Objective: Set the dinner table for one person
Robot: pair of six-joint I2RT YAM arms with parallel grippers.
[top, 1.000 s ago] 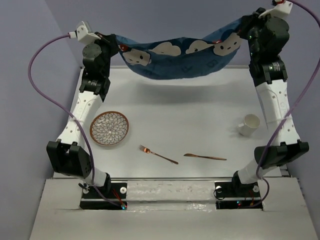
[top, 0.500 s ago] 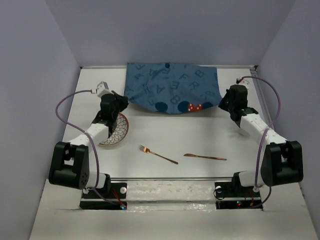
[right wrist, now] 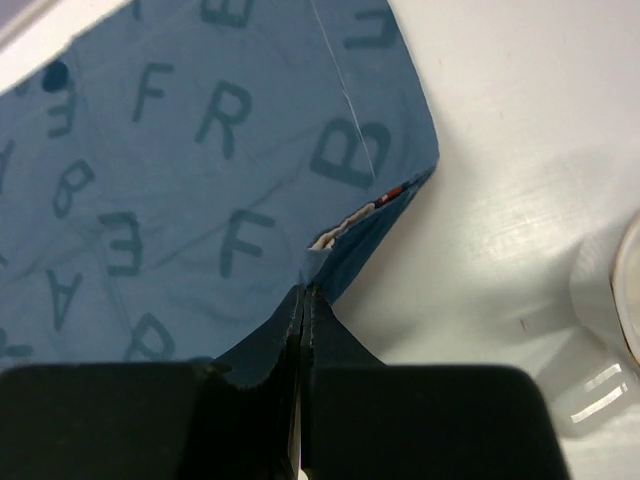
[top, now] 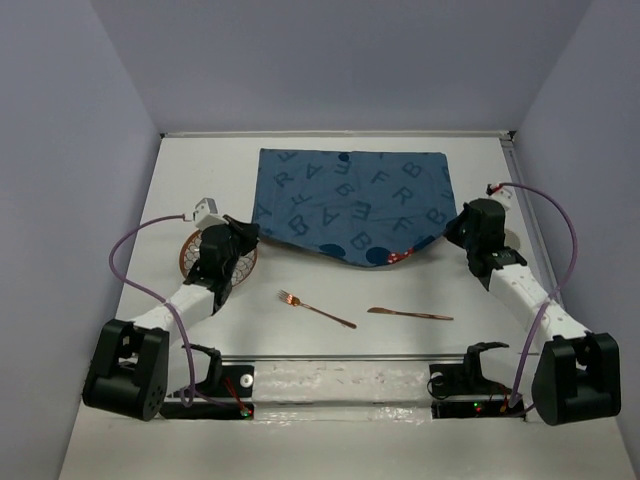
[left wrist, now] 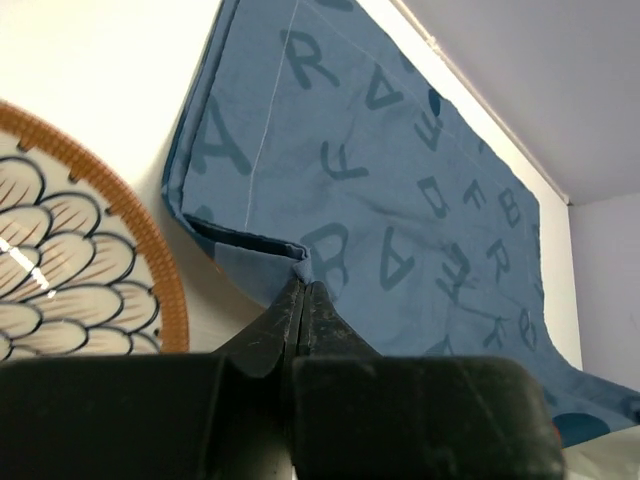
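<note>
A dark blue placemat (top: 350,195) printed with letters lies spread on the far half of the white dinner table (top: 200,175). Its near edge sags in a curve between my grippers. My left gripper (top: 250,232) is shut on the mat's near left corner, seen in the left wrist view (left wrist: 303,283) with cloth (left wrist: 400,190) pinched at the tips. My right gripper (top: 447,232) is shut on the near right corner, seen in the right wrist view (right wrist: 303,290), where the mat (right wrist: 200,170) folds over.
A patterned plate with an orange rim (top: 187,255) lies under my left arm, close to the mat's left corner (left wrist: 80,270). A copper fork (top: 315,309) and knife (top: 410,315) lie near the front. A white cup (right wrist: 622,290) stands just right of my right gripper.
The placemat was held high in the air, then came down onto the table. Both grippers drew its near corners toward the front, and it now lies flatter and more spread.
</note>
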